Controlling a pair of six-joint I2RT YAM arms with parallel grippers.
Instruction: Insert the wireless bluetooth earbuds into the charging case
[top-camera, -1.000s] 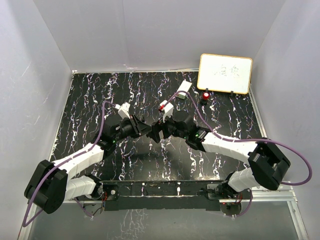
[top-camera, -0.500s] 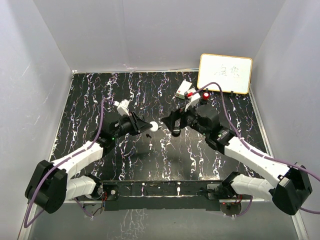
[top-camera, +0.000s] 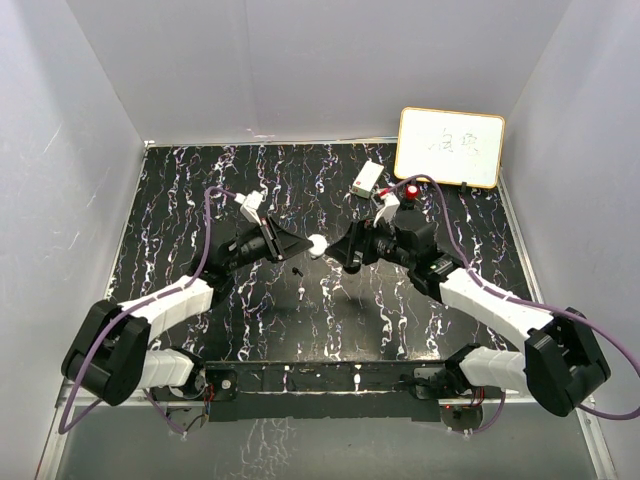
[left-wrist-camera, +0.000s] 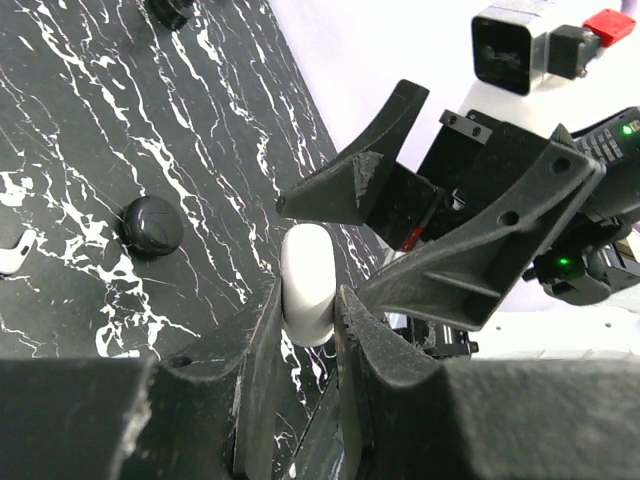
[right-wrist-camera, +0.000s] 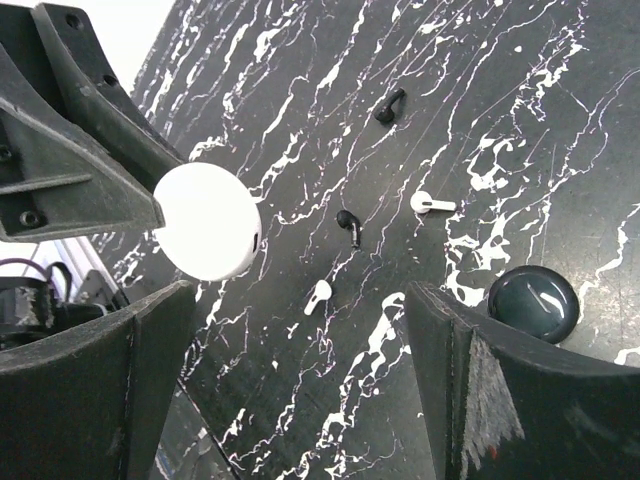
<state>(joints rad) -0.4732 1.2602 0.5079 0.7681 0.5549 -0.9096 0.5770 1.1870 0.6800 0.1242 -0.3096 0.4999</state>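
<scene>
Four earbuds lie loose on the counter (top-camera: 200, 190), none in a case: white earbud (right-wrist-camera: 318, 295), black earbud (right-wrist-camera: 348, 226), second white earbud (right-wrist-camera: 432, 203) and second black earbud (right-wrist-camera: 390, 105), all apart from each other. A dark round case (right-wrist-camera: 533, 303) sits on the counter near the white ones. Mid-counter, the left jaws are clamped narrow on a white round case (left-wrist-camera: 308, 280). The right jaws face it, spread wide and holding nothing, with the white case just in front of their tips. Far back are a small white box (top-camera: 366, 180), a red-topped item (top-camera: 412, 190) and a whiteboard (top-camera: 450, 147).
</scene>
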